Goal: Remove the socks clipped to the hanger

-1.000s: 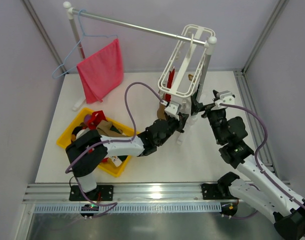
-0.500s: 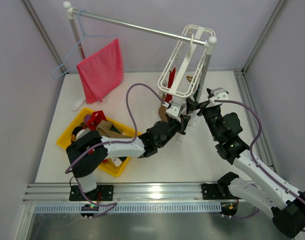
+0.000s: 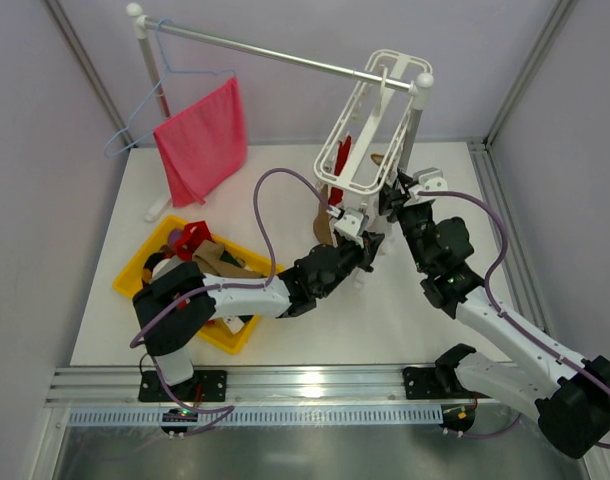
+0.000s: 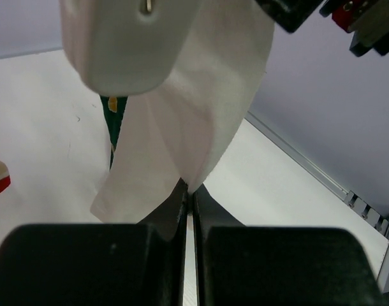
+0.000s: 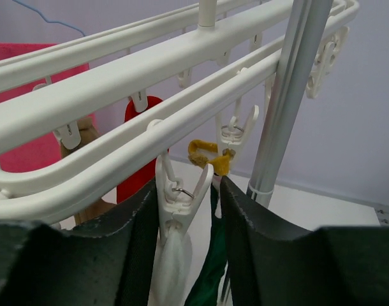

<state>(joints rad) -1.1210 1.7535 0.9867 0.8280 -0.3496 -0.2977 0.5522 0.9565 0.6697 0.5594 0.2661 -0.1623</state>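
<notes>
The left gripper (image 4: 188, 191) has its fingers pressed flat together on the lower edge of a white sock (image 4: 201, 108). The sock hangs from a white clip (image 4: 127, 44) directly above the jaws. All of the sock that shows is white, folded into soft pleats, with a strip of a dark green sock and a yellow speck behind it on the left.

In the right wrist view the same sock's white fabric hangs below that clip, at the near end of the white hanger (image 5: 118, 80). The right gripper (image 5: 188, 188) has one dark finger on each side of the clip, close against it. Whether they are squeezing it cannot be told.

Farther along the frame a red sock (image 5: 140, 146) and a tan-brown sock (image 5: 86, 143) hang from other clips. A small mustard-yellow piece (image 5: 206, 152) is held in the next clip back. The hanger hooks over a metal rail, next to the upright post (image 5: 287, 95) of the rail.

On the left of the white table (image 3: 405, 320) sits a yellow bin (image 3: 135, 268), holding a red-and-white sock (image 3: 192, 238) and tan-brown ones (image 3: 220, 258). A pink-red cloth (image 3: 200, 140) and a light-blue wire hanger (image 3: 135, 120) hang at the far end of the rail.
</notes>
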